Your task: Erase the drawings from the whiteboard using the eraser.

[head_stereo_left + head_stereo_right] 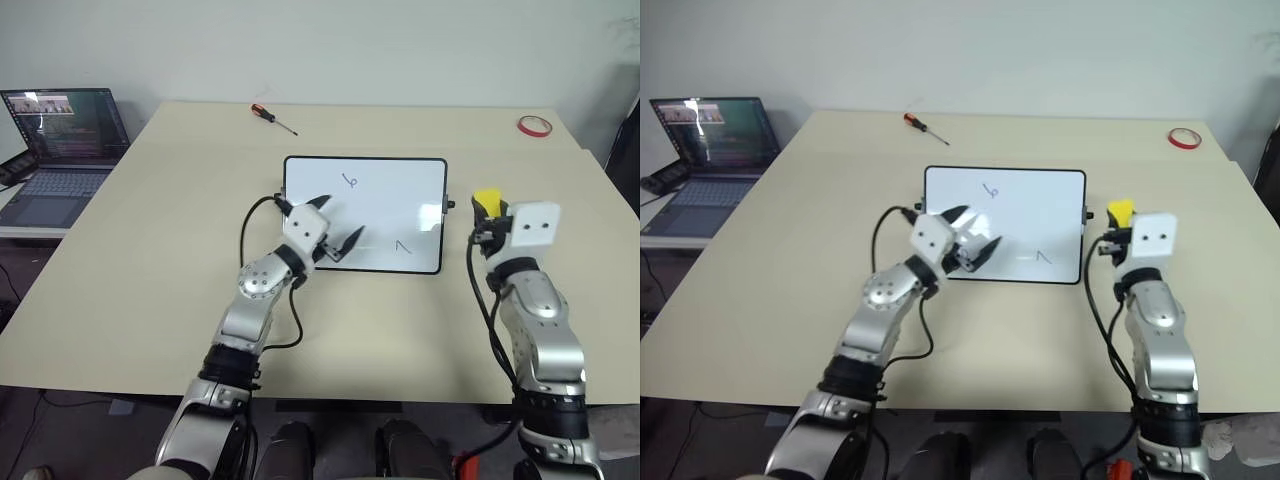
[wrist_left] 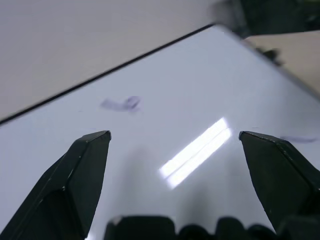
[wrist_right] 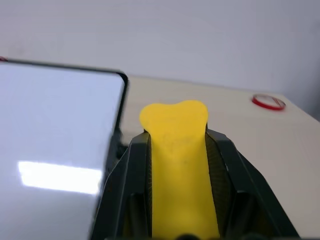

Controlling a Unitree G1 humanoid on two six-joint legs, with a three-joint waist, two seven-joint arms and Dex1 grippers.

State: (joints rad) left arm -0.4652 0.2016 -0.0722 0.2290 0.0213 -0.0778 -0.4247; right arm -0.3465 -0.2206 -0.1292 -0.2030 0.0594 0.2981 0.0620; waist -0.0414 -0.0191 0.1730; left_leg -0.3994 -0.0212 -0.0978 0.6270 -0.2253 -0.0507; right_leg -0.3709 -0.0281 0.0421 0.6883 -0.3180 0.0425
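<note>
Bearing two drawings (image 1: 350, 181), one whiteboard (image 1: 380, 205); one eraser (image 3: 179, 165).

A broad beige table (image 1: 120, 300) lies largely bare around the whiteboard (image 1: 390, 200) at its middle — open room on the near edge and down both long sides. The left gripper (image 1: 335, 222), jaws spread, hangs over the board's near-left corner, covering that part. The right gripper (image 1: 487, 222), clamped on the yellow eraser (image 1: 486, 199), stands just beside the board's right edge. A screwdriver (image 1: 272, 117) and red tape ring (image 1: 534, 125) lie along the far edge — well apart from the board. A laptop (image 1: 62, 150) stands off the table's left.
</note>
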